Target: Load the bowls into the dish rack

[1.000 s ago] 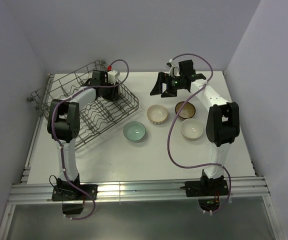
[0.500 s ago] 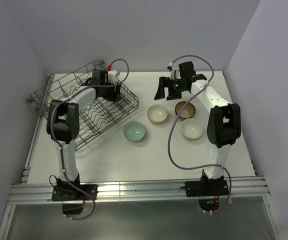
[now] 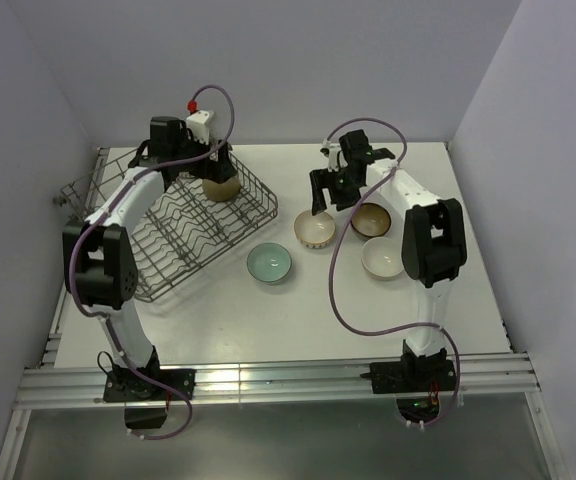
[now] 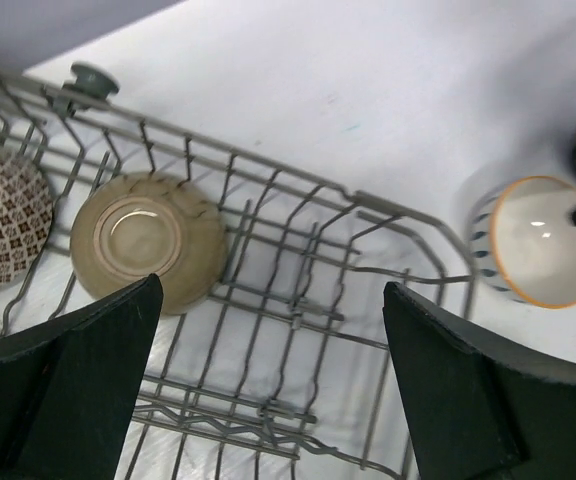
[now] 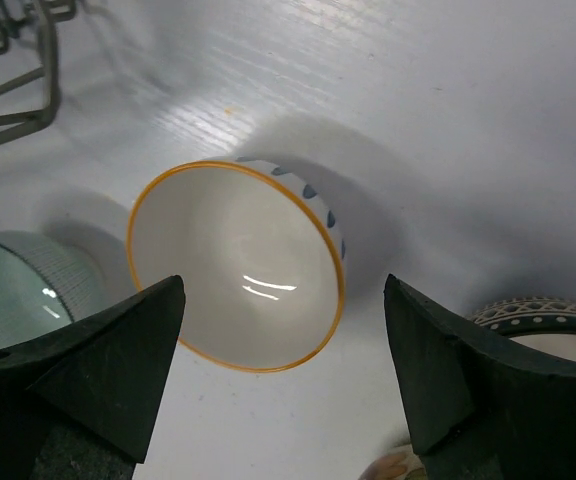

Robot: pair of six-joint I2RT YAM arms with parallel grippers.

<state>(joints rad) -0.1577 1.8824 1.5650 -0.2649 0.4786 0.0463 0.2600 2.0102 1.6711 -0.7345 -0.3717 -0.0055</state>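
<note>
The grey wire dish rack (image 3: 173,250) lies at the left of the table. A tan bowl (image 3: 220,187) leans in its far right corner, and the left wrist view shows this tan bowl (image 4: 148,242) bottom up beside a brown patterned bowl (image 4: 3,215). My left gripper (image 3: 193,158) hangs open above the rack (image 4: 398,205), with nothing between its fingers (image 4: 68,390). My right gripper (image 3: 328,195) is open just above the cream bowl with an orange rim (image 3: 316,230). That bowl (image 5: 238,265) sits upright on the table, partly between the fingers (image 5: 98,370), untouched.
On the table to the right of the rack stand a pale green bowl (image 3: 269,263), a brown bowl (image 3: 372,218) and a white bowl (image 3: 383,258). The green bowl (image 5: 18,290) and a dotted rim (image 5: 548,318) flank the cream one. Walls close in the far side, left and right.
My left gripper opened, let go of the tan bowl in the rack and rose away to the far left. My right gripper moved nearer, down over the cream bowl, its jaws narrowing a little.
</note>
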